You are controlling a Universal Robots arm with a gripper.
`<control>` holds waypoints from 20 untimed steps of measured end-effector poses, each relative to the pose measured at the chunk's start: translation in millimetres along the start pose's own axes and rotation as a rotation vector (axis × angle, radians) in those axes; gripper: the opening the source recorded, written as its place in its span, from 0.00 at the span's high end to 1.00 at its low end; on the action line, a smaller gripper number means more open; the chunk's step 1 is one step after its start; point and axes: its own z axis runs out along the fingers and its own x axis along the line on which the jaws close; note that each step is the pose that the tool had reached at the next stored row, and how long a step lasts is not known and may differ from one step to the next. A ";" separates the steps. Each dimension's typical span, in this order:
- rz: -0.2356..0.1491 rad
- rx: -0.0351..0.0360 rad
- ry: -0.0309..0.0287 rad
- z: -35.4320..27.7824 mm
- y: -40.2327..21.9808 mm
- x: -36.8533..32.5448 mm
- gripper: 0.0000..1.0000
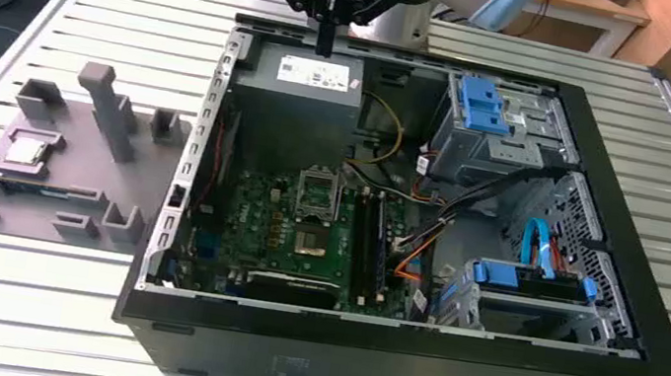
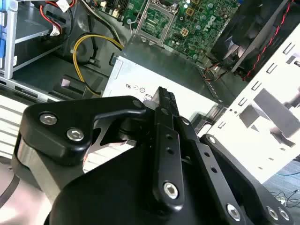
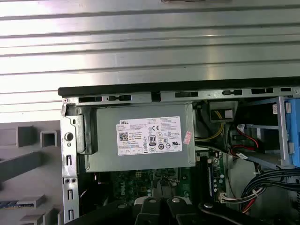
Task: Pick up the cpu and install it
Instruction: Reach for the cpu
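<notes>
Over the back edge of the open computer case (image 1: 417, 355), the gripper (image 1: 326, 45) is hanging just above the grey power-supply box (image 1: 311, 85), fingers pressed together and carrying nothing. Cpu (image 1: 29, 150) is lying flat on the grey holder tray (image 1: 66, 208) at the exterior view's left, outside the case and well apart from the gripper. Socket (image 1: 318, 195) on the green board seems to be sitting without a chip. Judging the pick-up as not yet begun. A grasp would be calling for spread fingers, squared to the chip's edges, descending gently
</notes>
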 end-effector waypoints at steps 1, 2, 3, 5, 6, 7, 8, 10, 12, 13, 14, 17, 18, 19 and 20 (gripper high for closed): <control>0.000 0.0000 0.0000 0.0 0.0 0.0 0.89; 0.000 0.0001 0.0000 0.0 0.0 0.0 0.89; 0.000 0.0000 0.0000 0.0 0.0 0.4 0.89; 0.000 -0.0001 0.0001 0.0 0.0 0.6 0.89; 0.000 -0.0005 0.0001 -0.1 -0.1 0.8 0.89; 0.000 -0.0010 0.0001 -0.1 -0.1 1.1 0.89; 0.000 -0.0015 0.0001 0.0 -0.1 1.3 0.89; 0.000 -0.0022 0.0002 -0.1 -0.1 1.9 0.89; 0.000 -0.0028 0.0002 -0.1 -0.2 2.7 0.89; 0.000 -0.0028 0.0002 -0.1 -0.2 3.0 0.89; 0.000 -0.0029 0.0002 -0.1 -0.2 3.3 0.89; 0.000 -0.0028 0.0003 -0.2 -0.3 4.7 0.89; 0.000 -0.0029 0.0002 -0.2 -0.3 5.0 0.89; 0.000 -0.0029 0.0002 -0.1 -0.4 5.1 0.89; 0.000 -0.0029 0.0003 -0.1 -0.4 5.4 0.89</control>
